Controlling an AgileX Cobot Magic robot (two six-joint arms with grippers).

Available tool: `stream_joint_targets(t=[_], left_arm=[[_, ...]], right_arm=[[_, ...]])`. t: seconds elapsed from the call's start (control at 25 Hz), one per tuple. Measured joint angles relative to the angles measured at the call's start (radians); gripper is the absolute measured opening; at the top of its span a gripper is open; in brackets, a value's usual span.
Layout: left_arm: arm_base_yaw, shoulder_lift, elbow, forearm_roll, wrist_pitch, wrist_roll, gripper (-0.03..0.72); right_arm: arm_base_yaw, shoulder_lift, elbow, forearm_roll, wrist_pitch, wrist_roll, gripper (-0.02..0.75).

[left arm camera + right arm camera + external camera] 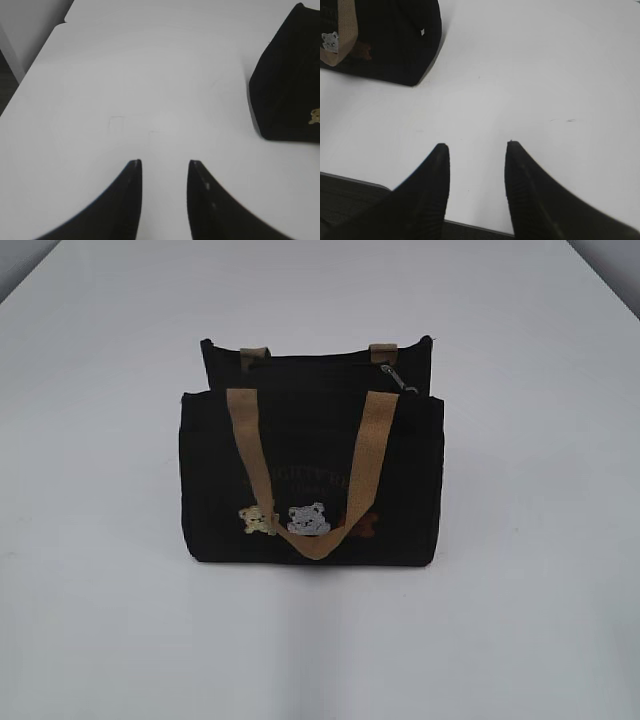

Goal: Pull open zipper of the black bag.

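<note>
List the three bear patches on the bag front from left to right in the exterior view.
Cream bear → grey bear → brown bear, all low on the front of the black bag.

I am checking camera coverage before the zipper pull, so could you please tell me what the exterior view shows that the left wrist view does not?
Only the exterior view shows the small silver metal pull tab at the bag's top right, the tan webbing handle and the grey bear patch.

Only the left wrist view shows the left end effector, open over bare table.

Both show the boxy black fabric bag, the cream bear patch and the white table.
</note>
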Motion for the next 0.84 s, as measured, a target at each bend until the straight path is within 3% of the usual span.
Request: stream_joint_targets(t=[0.24,0.84], left_arm=[[0.0,0.0,0.0,-0.044,0.0,-0.026,0.236],[0.0,0.0,0.0,-0.007,0.0,-0.09,0.236]], right_arm=[[0.0,0.0,0.0,0.0,0.0,-0.001,0.298],[0.0,0.0,0.0,0.0,0.0,-0.001,0.298]])
